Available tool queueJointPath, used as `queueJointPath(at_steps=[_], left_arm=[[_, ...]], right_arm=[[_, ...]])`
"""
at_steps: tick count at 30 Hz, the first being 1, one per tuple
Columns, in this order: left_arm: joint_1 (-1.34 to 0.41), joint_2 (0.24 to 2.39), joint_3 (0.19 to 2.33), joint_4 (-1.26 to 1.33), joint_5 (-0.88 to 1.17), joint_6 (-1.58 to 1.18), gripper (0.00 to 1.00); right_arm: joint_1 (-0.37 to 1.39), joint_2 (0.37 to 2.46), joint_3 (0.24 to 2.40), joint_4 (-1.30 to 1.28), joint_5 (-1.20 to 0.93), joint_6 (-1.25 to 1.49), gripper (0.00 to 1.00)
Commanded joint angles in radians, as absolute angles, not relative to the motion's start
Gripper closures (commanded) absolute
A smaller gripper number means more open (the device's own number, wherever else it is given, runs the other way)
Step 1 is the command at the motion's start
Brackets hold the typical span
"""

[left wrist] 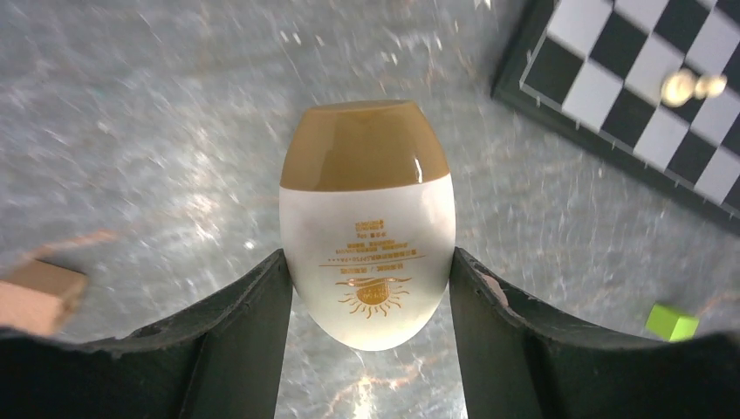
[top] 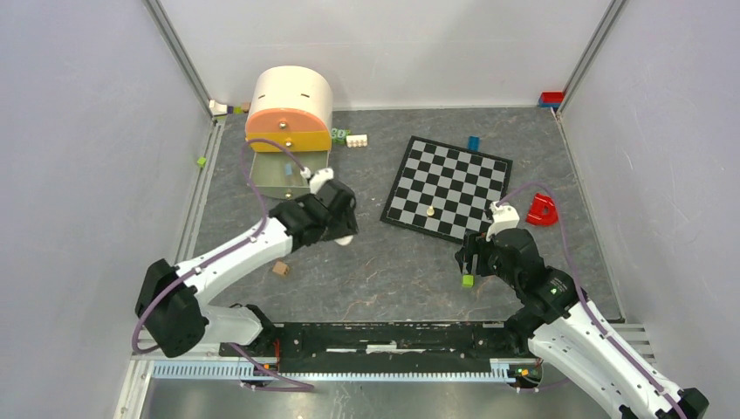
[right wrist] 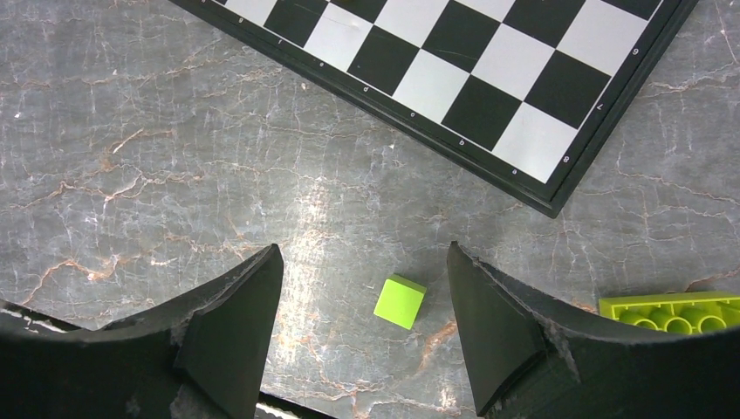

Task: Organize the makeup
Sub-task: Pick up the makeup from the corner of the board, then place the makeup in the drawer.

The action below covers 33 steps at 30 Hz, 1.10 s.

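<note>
Left gripper (left wrist: 366,262): partly closed, with both fingers pressed against the sides of the cream oval (left wrist: 366,218), gripping it.
Cream oval: sits between the left fingers, its rounded white end toward the wrist and its tan cap (left wrist: 362,144) pointing out past the fingertips.
Around left gripper: the chessboard (left wrist: 637,96) is ahead to the right, and a tan block (left wrist: 39,292) lies outside the left finger.
Right gripper (right wrist: 365,257): jaws wide apart, gripping nothing.
Below right gripper: a small green cube (right wrist: 400,300) lies on the table in the gap between the fingers, touching neither. A green brick (right wrist: 672,310) lies just beside the right finger.
</note>
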State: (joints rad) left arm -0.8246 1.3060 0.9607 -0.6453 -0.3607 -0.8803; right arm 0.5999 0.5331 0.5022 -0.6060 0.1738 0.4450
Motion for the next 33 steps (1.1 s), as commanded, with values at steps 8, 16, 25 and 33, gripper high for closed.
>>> queueJointPath(at_steps=[8, 16, 25, 33], left_arm=[[-0.451, 1.418, 1.229, -0.646, -0.135, -0.493, 0.63], [-0.285, 1.583, 1.346, -0.61, -0.017, -0.425, 0.6], [-0.226, 1.704, 1.45, -0.589, 0.022, -0.37, 0.6], [-0.204, 1.786, 1.496, -0.588, 0.018, -0.323, 0.6]], right_arm=[[0.598, 0.542, 0.505, -0.578, 0.166, 0.443, 0.24], [0.597, 0.548, 0.514, -0.591, 0.174, 0.428, 0.24], [0.598, 0.552, 0.512, -0.602, 0.18, 0.418, 0.24], [0.598, 0.546, 0.508, -0.613, 0.191, 0.411, 0.24]])
